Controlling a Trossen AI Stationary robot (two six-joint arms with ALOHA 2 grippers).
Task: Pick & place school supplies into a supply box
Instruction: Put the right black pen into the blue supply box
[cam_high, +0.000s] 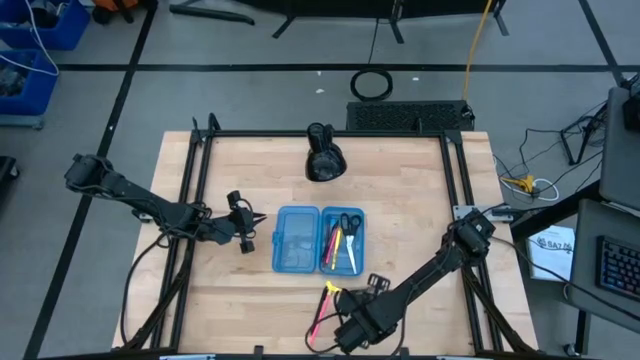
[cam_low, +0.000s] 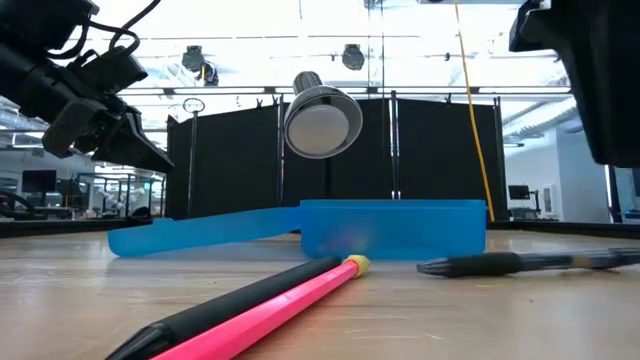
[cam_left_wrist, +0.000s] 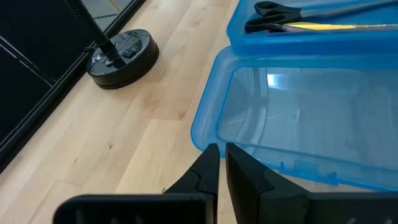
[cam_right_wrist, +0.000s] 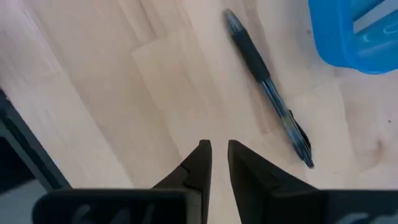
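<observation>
The supply box (cam_high: 318, 238) lies open at mid-table. Its left half (cam_left_wrist: 298, 118) is empty. Its right half (cam_high: 343, 238) holds pens and black-handled scissors (cam_left_wrist: 280, 12). A pink pen (cam_high: 321, 312) and a black one (cam_low: 220, 315) lie side by side near the front edge. A dark blue-black pen (cam_right_wrist: 267, 87) lies on the wood below my right gripper (cam_right_wrist: 219, 149). That gripper hangs raised, pointing down, fingers nearly together and empty. My left gripper (cam_left_wrist: 222, 152) hovers just left of the box's empty half, shut and empty.
A black dome-shaped object (cam_high: 323, 160) stands behind the box at the far middle. A black frame rail (cam_high: 190, 220) borders the tabletop. Bare wood shows to the left and right of the box.
</observation>
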